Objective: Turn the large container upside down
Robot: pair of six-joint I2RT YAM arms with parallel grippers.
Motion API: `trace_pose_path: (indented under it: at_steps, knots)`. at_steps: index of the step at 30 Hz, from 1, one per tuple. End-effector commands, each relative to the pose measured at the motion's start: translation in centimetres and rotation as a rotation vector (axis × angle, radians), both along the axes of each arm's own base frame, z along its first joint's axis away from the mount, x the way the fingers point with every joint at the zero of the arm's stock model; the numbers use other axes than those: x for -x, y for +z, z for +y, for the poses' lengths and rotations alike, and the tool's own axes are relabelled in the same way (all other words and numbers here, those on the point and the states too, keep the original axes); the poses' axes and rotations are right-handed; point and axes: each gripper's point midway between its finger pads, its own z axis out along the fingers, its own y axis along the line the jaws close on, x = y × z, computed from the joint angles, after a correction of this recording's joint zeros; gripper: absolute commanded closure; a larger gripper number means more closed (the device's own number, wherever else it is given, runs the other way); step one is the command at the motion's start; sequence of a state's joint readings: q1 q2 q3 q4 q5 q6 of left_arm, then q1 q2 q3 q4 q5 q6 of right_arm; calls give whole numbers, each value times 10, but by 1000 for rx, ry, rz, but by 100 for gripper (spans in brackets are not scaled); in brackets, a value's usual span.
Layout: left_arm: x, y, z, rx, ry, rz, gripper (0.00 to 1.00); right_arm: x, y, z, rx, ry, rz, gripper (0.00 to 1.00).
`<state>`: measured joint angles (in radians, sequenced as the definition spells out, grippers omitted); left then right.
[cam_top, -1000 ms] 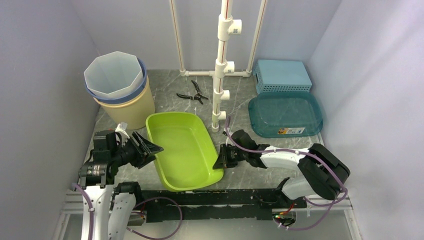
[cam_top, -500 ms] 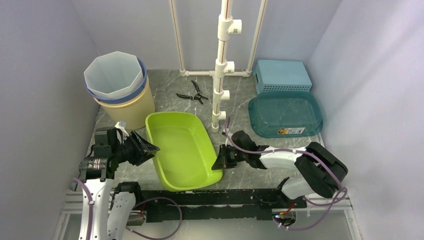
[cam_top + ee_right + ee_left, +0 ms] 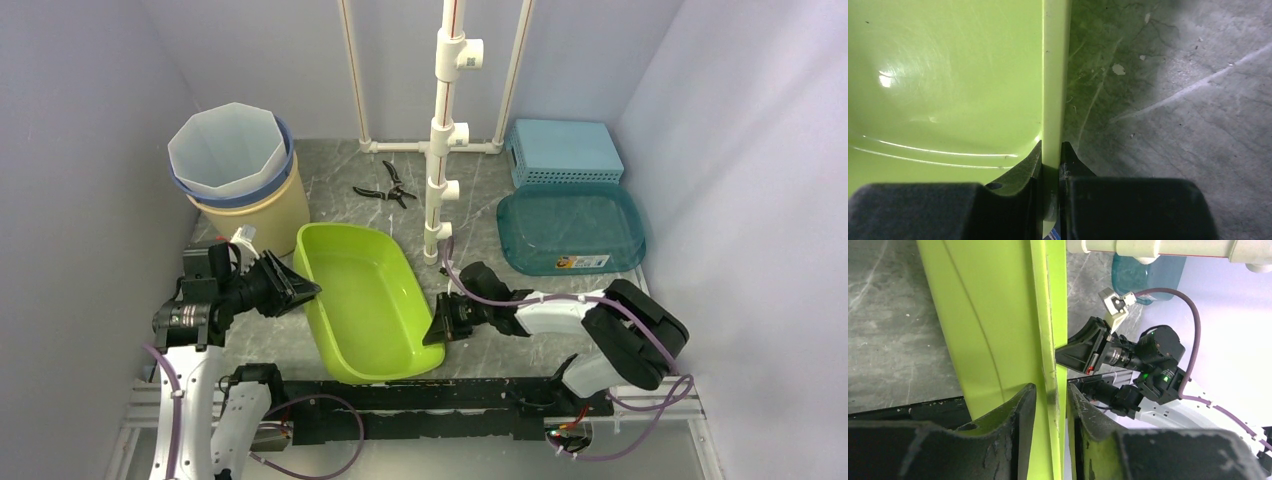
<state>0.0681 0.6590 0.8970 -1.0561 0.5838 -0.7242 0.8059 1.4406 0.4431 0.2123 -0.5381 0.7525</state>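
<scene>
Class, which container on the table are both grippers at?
The lime-green tub: it alone is clamped, with the right gripper pinching its rim and the left gripper still closing around the opposite rim.

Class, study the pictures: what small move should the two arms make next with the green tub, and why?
The left tool is still closing around the left rim of the green tub, the right tool pinches its right rim, and it sits open side up. Probably shut the left tool, then lift both together slightly, clearing the table before rolling it.

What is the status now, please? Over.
Left end effector still closing around green container's left rim, right end effector shut on right rim. Container open side up, not yet turned. White pipe stand close behind; bucket near far-left corner.
</scene>
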Motion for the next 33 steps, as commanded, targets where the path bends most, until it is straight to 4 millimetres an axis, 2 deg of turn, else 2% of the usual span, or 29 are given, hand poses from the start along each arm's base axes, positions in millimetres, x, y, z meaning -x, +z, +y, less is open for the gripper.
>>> trace_pose_path:
  at_steps: [1, 10, 18, 27, 33]
  knots:
    - [-1, 11, -11, 45, -76, -40, 63, 30, 45, 33, -202, 293, -84, 100]
    - [-2, 17, -18, 91, -106, -64, 73, 36, 54, 45, -231, 356, -97, 100]
    - [-5, 27, -20, 87, -150, -86, 59, 37, 52, 50, -206, 361, -90, 100]
    - [-10, 42, -26, 102, -183, -116, 59, 31, 56, 59, -162, 270, -108, 81]
    - [-13, 45, -40, 135, -218, -131, 59, 38, 53, 67, -156, 234, -91, 75]
